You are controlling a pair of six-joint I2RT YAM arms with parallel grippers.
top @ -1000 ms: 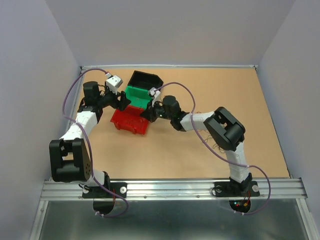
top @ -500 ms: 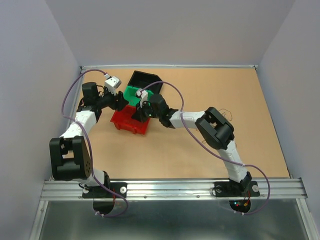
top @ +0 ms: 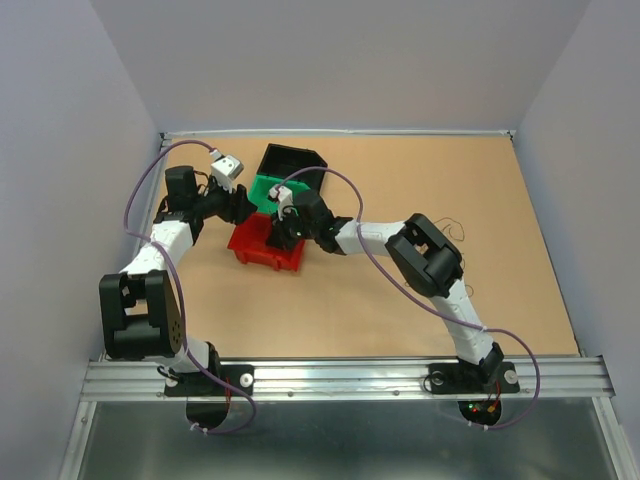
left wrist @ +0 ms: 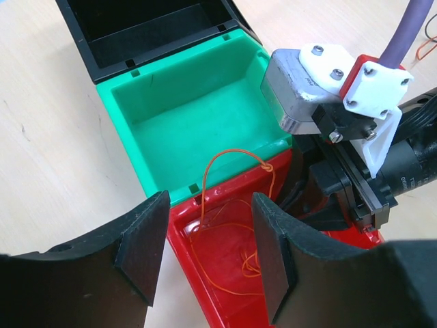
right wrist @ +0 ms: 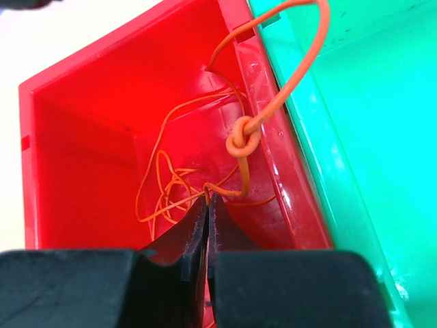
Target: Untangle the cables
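A thin orange cable [left wrist: 235, 149] lies coiled inside the red bin [left wrist: 225, 186], with one loop rising over the rim toward the green bin [left wrist: 177, 116]. In the right wrist view the cable [right wrist: 300, 61] has a small knot [right wrist: 242, 140] at the rim. My right gripper [right wrist: 207, 199] is shut on a strand of it inside the red bin [right wrist: 82, 137]. My left gripper [left wrist: 208, 263] is open and empty, just above the red bin's end. From above, both grippers, left [top: 243, 205] and right [top: 276, 236], meet at the red bin [top: 262, 250].
A black bin [top: 290, 160] stands behind the green bin [top: 262, 188]. Thin dark wires lie on the table at the right [top: 452, 222] and beside the right arm [top: 462, 290]. The walls enclose the table on three sides.
My right gripper has moved down from the green bin's front into the red bin. The red bin has shifted slightly. The left arm has hardly moved.
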